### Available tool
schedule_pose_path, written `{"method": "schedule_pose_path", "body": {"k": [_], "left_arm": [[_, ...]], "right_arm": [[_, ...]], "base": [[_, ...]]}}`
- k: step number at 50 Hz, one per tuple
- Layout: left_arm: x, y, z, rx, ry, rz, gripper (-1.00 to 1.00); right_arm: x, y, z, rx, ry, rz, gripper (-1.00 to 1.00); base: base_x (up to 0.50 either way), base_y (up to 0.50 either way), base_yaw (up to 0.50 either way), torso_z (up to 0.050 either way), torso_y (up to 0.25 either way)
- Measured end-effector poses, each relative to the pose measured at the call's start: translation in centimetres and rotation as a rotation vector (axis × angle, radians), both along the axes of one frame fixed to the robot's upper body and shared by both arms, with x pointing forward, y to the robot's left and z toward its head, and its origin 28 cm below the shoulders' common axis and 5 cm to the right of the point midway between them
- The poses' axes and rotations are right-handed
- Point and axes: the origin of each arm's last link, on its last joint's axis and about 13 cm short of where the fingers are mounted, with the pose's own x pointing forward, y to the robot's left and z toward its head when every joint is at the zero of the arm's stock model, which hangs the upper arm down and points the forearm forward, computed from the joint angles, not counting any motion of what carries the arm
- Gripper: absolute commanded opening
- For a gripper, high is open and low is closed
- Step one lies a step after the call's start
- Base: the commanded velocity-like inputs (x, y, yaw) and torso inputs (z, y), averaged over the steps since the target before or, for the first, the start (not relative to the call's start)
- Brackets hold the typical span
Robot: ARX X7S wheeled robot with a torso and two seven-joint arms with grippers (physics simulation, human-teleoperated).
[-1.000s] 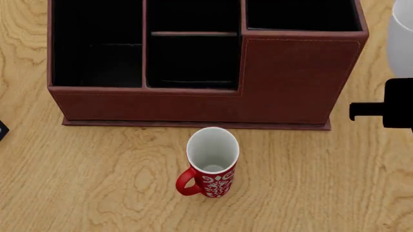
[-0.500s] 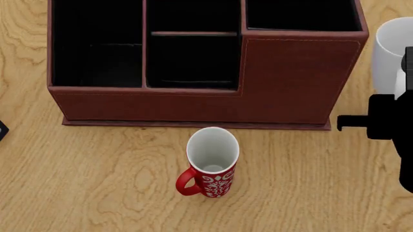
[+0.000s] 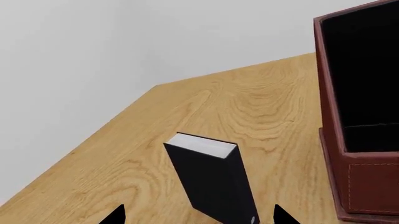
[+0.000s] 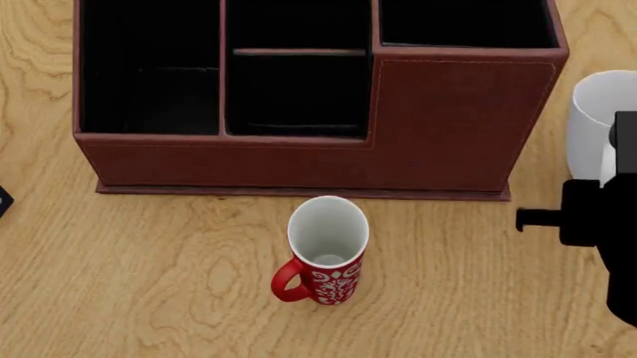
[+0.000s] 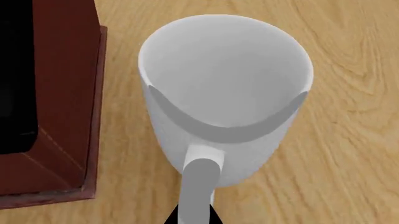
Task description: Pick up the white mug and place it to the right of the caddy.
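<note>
head view: your right end effector (image 4: 609, 186) grips the white mug (image 4: 597, 119) by its handle, upright, just right of the caddy (image 4: 448, 127); left end effector's state unclear.

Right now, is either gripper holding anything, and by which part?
The right gripper appears to hold the white mug by its handle; the left gripper holds nothing.

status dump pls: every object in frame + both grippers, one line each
white mug: upright, empty, right of the caddy, handle toward the right gripper.
caddy: upright on the table, visible compartments empty.
red mug: upright, empty, in front of the caddy, apart from it.
black box: standing on the table, left of the caddy.
right gripper: at the white mug's handle; open or shut cannot be told.
left gripper: open, near the black box.
</note>
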Motion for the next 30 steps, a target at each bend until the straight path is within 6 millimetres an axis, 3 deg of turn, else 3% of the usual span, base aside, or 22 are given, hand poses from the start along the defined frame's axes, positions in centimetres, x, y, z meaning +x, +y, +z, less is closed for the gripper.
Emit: {"method": "schedule_pose_path", "body": {"k": [23, 24, 30], "left_arm": [[-0.04, -0.06, 0.1, -0.001, -0.003, -0.002, 1.0], [-0.04, -0.06, 0.11, -0.001, -0.003, -0.002, 1.0], [-0.03, -0.07, 0.13, -0.003, -0.004, -0.003, 1.0]], "right_arm": [[0.09, -0.13, -0.71, 0.029, 0.013, -0.01, -1.0], [0.09, -0.14, -0.7, 0.029, 0.014, -0.01, 1.0], [-0.17, -0.32, -0.73, 0.012, 0.02, -0.014, 1.0]], "base": [[0.0, 0.0, 0.0, 0.0, -0.003], [0.01, 0.0, 0.0, 0.0, 0.0], [0.0, 0.0, 0.0, 0.0, 0.0]]}}
